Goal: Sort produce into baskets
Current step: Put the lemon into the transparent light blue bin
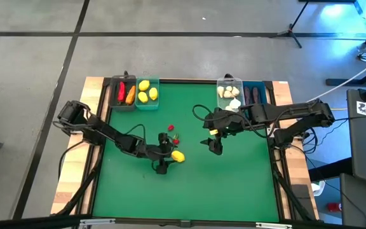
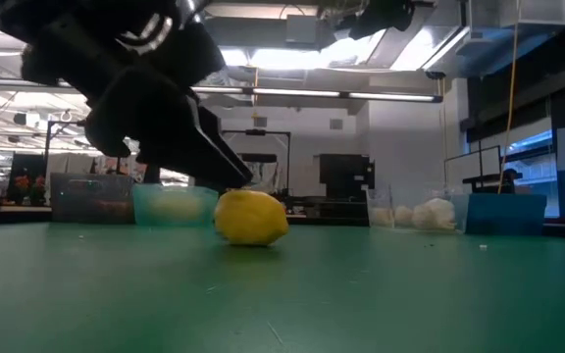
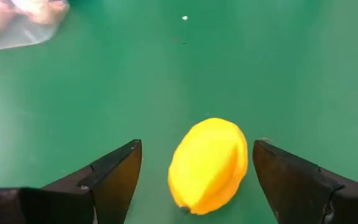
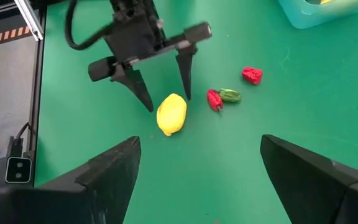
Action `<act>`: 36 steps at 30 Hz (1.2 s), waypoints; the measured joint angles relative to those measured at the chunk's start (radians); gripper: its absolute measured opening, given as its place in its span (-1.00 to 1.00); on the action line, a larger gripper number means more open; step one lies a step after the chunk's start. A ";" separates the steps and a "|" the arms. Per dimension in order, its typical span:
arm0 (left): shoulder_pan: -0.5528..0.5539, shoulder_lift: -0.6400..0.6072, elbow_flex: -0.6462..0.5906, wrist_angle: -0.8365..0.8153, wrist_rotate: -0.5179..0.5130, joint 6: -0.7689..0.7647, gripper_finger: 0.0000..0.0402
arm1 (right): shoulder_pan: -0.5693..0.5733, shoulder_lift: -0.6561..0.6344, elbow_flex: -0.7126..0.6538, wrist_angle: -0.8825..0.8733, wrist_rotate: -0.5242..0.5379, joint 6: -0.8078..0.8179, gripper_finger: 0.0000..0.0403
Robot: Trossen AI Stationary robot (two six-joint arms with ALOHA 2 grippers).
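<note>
Near the middle of the green table (image 1: 189, 191), a lemon (image 1: 178, 156) is being straddled by the left gripper (image 1: 165, 156), whose fingers are being held wide apart on either side of it without touching, apparently so that they can be closed on it. Nothing is being gripped yet. The teal basket (image 1: 147, 93), already holding lemons at the far left, is judged its destination. The right gripper (image 1: 215, 145) is being held open and empty, nearby to the right.

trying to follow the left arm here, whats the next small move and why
Probably close the left gripper on the lemon. Its open fingers already straddle the lemon, which lies on the green mat well short of the teal basket that holds other lemons.
</note>
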 joint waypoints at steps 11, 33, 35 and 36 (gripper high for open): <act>0.034 0.098 0.000 0.071 0.130 -0.031 0.51 | 0.000 0.000 0.000 -0.006 0.000 0.000 0.64; 0.077 0.109 0.000 0.100 0.211 -0.254 0.01 | 0.000 0.000 0.000 -0.025 0.019 -0.006 0.64; 0.092 0.092 0.000 0.083 0.206 -0.281 0.01 | 0.000 0.000 0.000 -0.025 0.019 -0.006 0.64; 0.102 0.082 0.000 0.075 0.198 -0.293 0.01 | 0.000 0.000 0.000 -0.025 0.019 -0.006 0.64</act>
